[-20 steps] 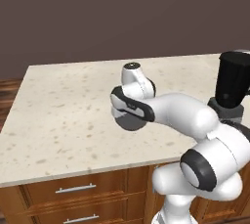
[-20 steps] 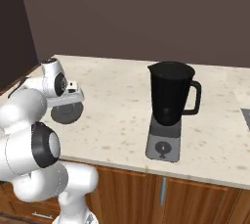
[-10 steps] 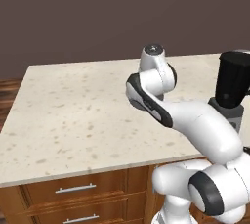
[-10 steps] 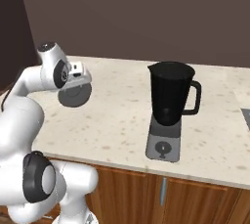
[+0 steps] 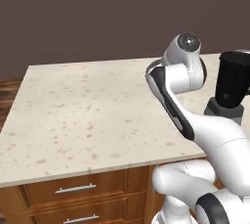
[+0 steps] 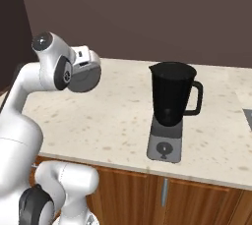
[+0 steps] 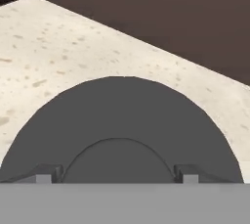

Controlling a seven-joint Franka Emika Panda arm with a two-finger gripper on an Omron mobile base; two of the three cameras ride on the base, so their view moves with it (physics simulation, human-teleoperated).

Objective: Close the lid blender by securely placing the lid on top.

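Overhead, arm raised, fingers (image 7: 117, 174) gripping lid (image 6: 84, 77) beside blender (image 6: 171, 102).

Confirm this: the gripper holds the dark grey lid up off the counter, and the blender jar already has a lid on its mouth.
Half wrong. The gripper does hold the lid above the counter, but the blender jar is still open: the right base view shows its bare rim and hollow black inside, with nothing on top.
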